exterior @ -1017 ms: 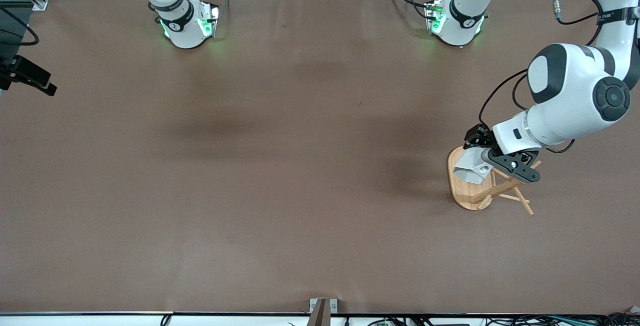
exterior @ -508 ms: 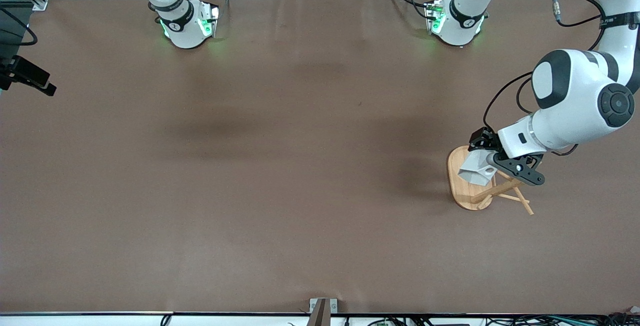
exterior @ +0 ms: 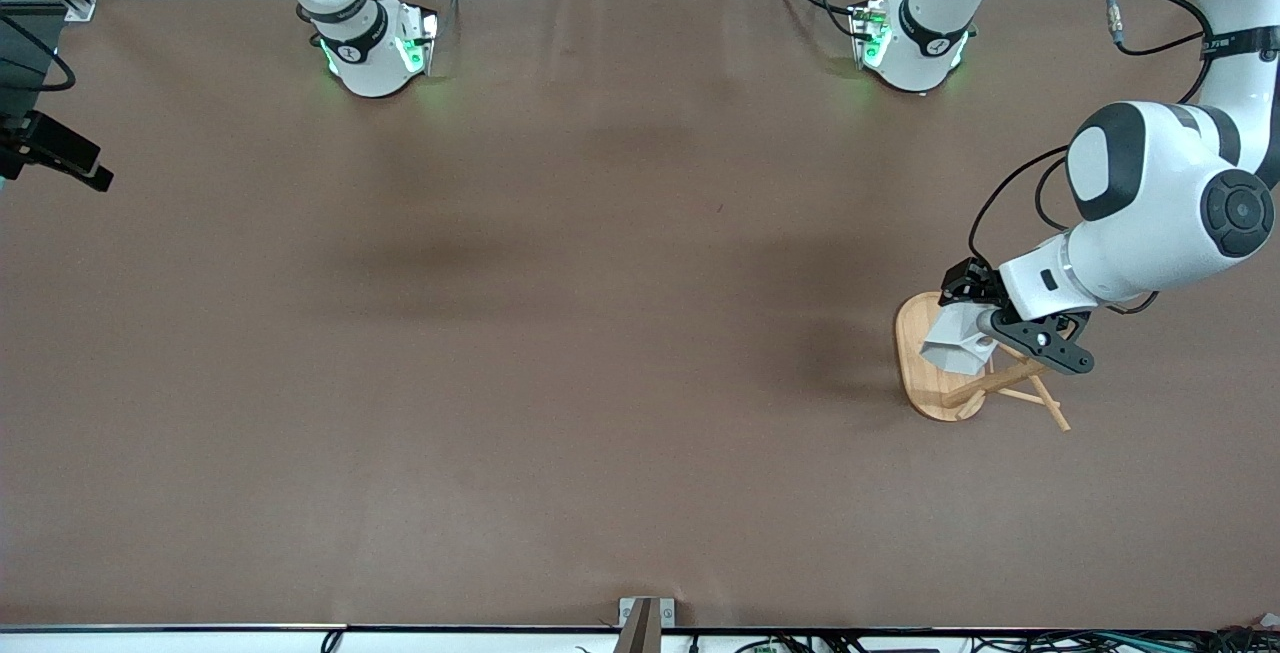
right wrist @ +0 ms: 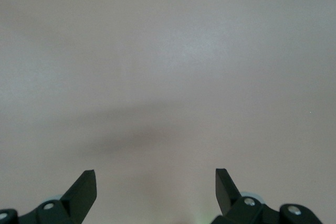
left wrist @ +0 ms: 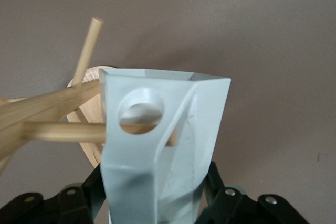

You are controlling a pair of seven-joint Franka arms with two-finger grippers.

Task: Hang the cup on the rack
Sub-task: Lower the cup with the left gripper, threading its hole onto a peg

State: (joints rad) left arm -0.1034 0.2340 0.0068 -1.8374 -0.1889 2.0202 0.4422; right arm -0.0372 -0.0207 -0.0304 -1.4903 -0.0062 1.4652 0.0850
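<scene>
The white faceted cup [exterior: 952, 348] is held tilted over the bamboo rack [exterior: 920, 388] near the left arm's end of the table. My left gripper [exterior: 985, 333] is shut on the cup's body. In the left wrist view the cup [left wrist: 157, 171] fills the space between the black fingers [left wrist: 86, 198]. A thin peg [left wrist: 58, 131] of the rack reaches the blocky handle, and wood shows through the handle's round hole [left wrist: 140, 111]. My right gripper [right wrist: 156, 182] is open and empty over bare table, and it shows at the left edge of the front view.
The rack's oval base lies on the brown table cover [exterior: 600, 333]. Other pegs [exterior: 1045, 403] stick out toward the front camera and the left arm's end. Both arm bases [exterior: 370, 43] stand along the edge farthest from the front camera.
My left gripper has shifted the cup slightly lower in the front view and toward the left arm's end, closer onto the rack's pegs. The right arm has not moved.
</scene>
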